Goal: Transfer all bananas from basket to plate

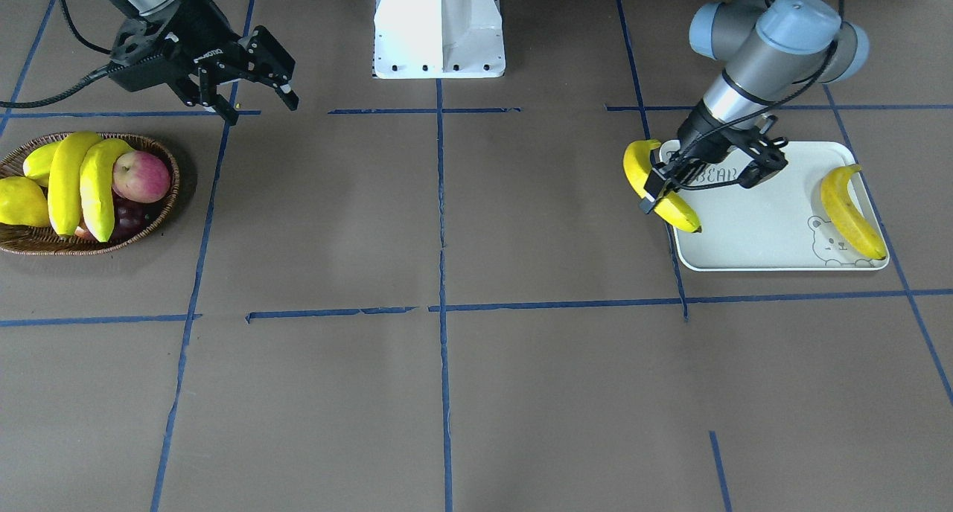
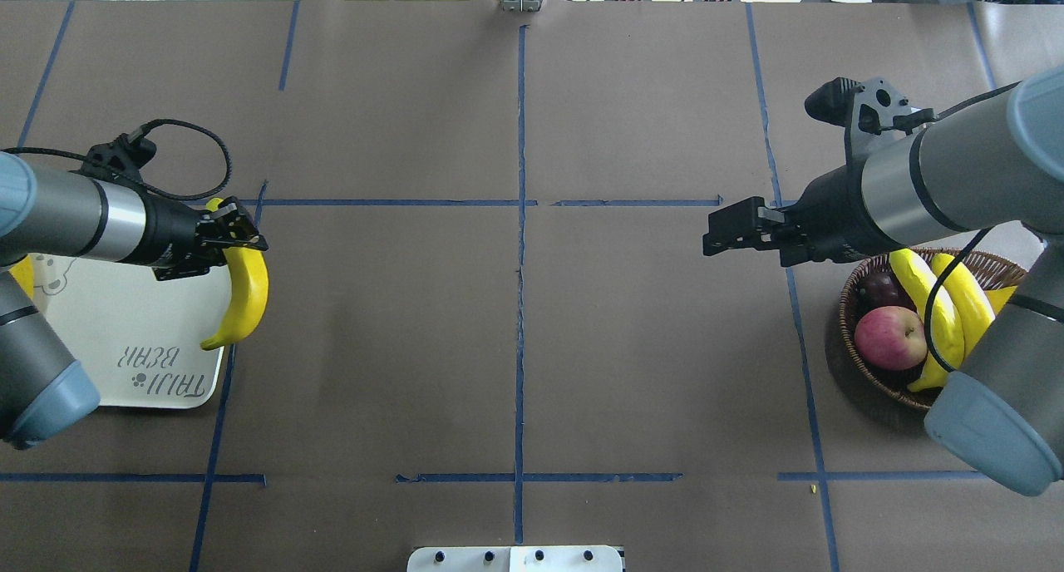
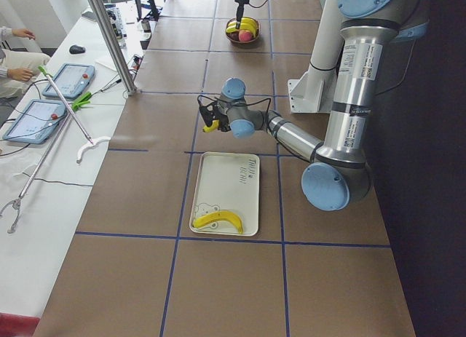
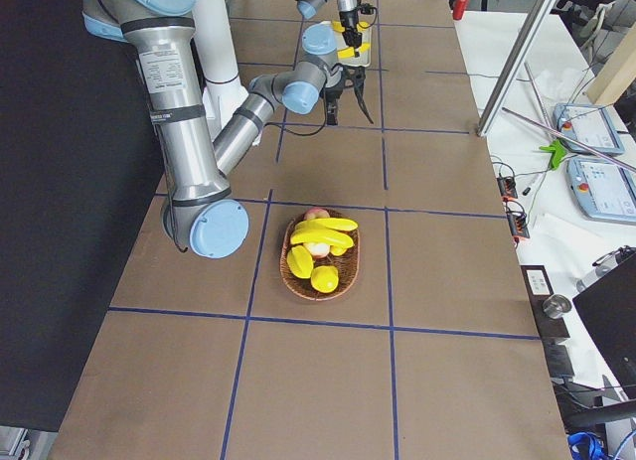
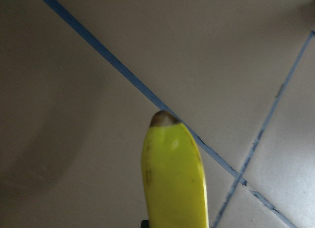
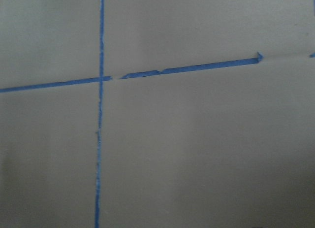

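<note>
Exterior front-facing view: one banana (image 1: pixel 679 211) hangs clamped in the left gripper (image 1: pixel 654 192) at the plate's (image 1: pixel 752 237) edge, and another banana (image 1: pixel 852 213) lies on the plate. Two bananas (image 1: pixel 65 181) lie in the basket (image 1: pixel 45 242) beside an apple (image 1: pixel 141 176). The right gripper (image 1: pixel 260 109) hovers nearby, spread wide and empty.

The long yellow bananas (image 1: pixel 65 181) look smooth and shiny, like plastic. The brown oval basket (image 1: pixel 45 245) is rough woven wicker. The off-white flat plate (image 1: pixel 752 229) is smooth. Under them lies dull brown paper (image 1: pixel 558 393) with blue tape lines (image 1: pixel 445 393).
</note>
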